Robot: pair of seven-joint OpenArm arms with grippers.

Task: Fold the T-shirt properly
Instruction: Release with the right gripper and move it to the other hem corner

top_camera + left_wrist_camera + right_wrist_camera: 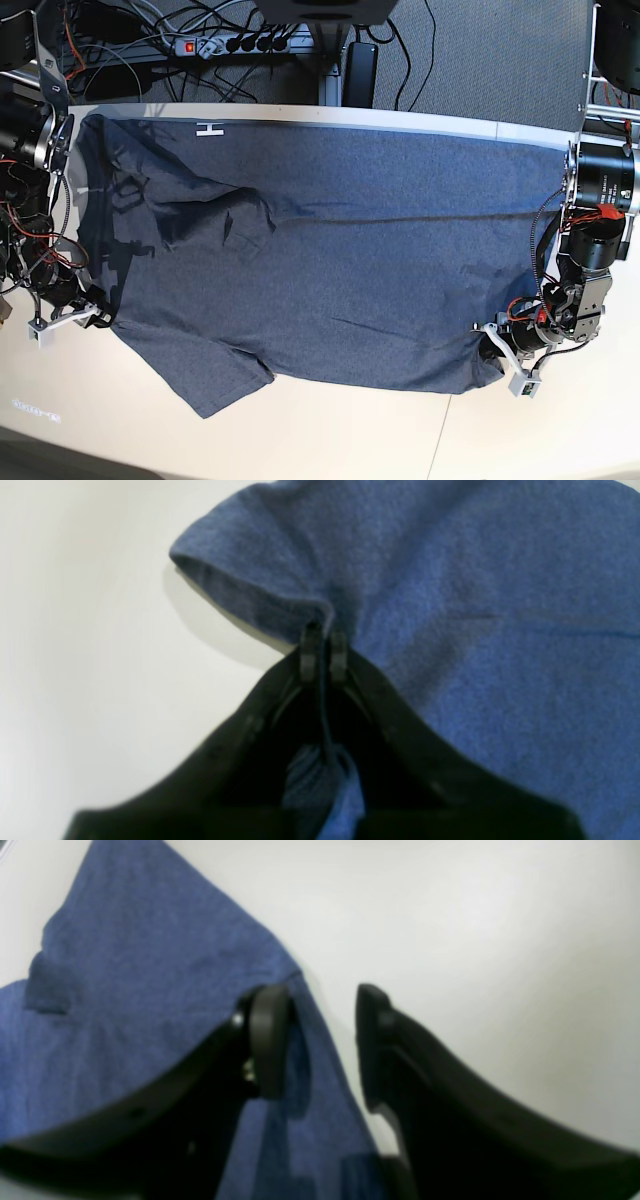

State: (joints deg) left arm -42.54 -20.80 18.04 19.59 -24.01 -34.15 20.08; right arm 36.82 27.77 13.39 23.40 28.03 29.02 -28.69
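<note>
Spreading across most of the surface [330,440], the T-shirt [330,250] is laid nearly flat, its long axis running side to side in the base view. A sleeve juts toward the near edge at that view's lower left, and some rumpling is seen in the upper left part. The far left end is partly covered by the arm there, so the collar cannot be made out.

The left tool [324,652] is found at the base view's lower right, at the near corner of the cloth. Its fingers are pressed together on a fold of the shirt edge, and a pinch of fabric is seen drawn up between them in the left wrist view. From this tool the whole shirt lies away toward the opposite end, so any fold is judged to be carried along the long axis.

The right tool [320,1040] is placed at the base view's lower left, at the near edge of the shirt. Its fingers are spread: one is set over the cloth, the other over bare surface, with the hem running between them. Nothing is gripped by it yet. Whether the fingertips touch the cloth cannot be told, as they are blurred in the right wrist view.
</note>
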